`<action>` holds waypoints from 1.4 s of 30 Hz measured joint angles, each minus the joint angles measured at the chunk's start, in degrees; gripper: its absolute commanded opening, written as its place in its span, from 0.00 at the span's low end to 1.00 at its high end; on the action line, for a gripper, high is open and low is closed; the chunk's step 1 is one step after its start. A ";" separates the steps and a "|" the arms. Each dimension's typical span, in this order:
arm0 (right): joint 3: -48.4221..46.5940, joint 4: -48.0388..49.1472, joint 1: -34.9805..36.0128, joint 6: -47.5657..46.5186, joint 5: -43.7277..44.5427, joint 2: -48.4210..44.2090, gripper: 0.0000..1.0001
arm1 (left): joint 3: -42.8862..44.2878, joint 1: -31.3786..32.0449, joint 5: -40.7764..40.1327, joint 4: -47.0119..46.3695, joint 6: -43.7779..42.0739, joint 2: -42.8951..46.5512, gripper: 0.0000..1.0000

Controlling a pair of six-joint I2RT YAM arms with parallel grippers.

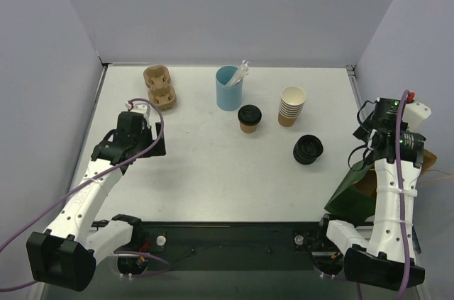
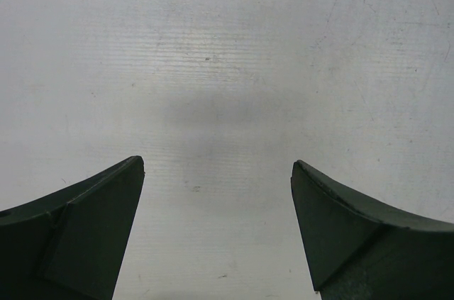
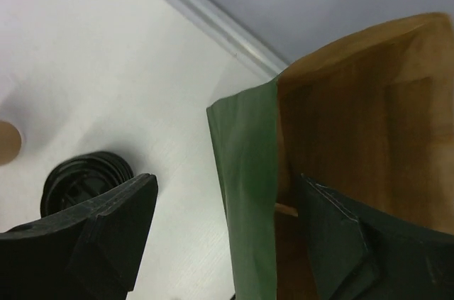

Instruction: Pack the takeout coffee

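Observation:
The takeout coffee (image 1: 249, 118), a small tan cup with a black lid, stands upright at the middle back of the table, apart from both grippers. My left gripper (image 1: 145, 147) is open and empty over bare table at the left; the left wrist view shows it (image 2: 216, 165) with nothing between the fingers. The green bag (image 1: 349, 197) with a brown inside stands at the table's right edge. My right gripper (image 1: 369, 158) is open and straddles the bag's green wall (image 3: 245, 172), one finger outside and one inside the bag's mouth.
A stack of black lids (image 1: 308, 149) lies left of the bag and shows in the right wrist view (image 3: 81, 179). A stack of cream cups (image 1: 291, 106), a light-blue cup with white sticks (image 1: 228, 87) and a brown cup carrier (image 1: 159, 86) stand along the back.

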State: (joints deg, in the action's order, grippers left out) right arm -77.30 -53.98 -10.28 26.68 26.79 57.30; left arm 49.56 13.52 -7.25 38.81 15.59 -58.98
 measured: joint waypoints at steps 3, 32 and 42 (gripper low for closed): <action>4.07 0.70 -1.79 -1.25 -5.75 0.35 0.62 | -0.04 0.07 0.00 0.00 0.00 0.28 0.95; -7.41 2.71 -2.08 -7.21 -10.69 2.10 0.03 | -0.15 1.07 -0.04 0.00 0.00 0.24 0.95; -5.75 2.34 -2.64 -6.47 -9.05 3.23 0.49 | -0.15 1.68 -0.07 0.00 0.00 0.24 0.95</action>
State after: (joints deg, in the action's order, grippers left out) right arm -83.05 -51.64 -12.93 20.21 17.74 60.53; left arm 49.41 15.20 -7.31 38.81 15.59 -58.74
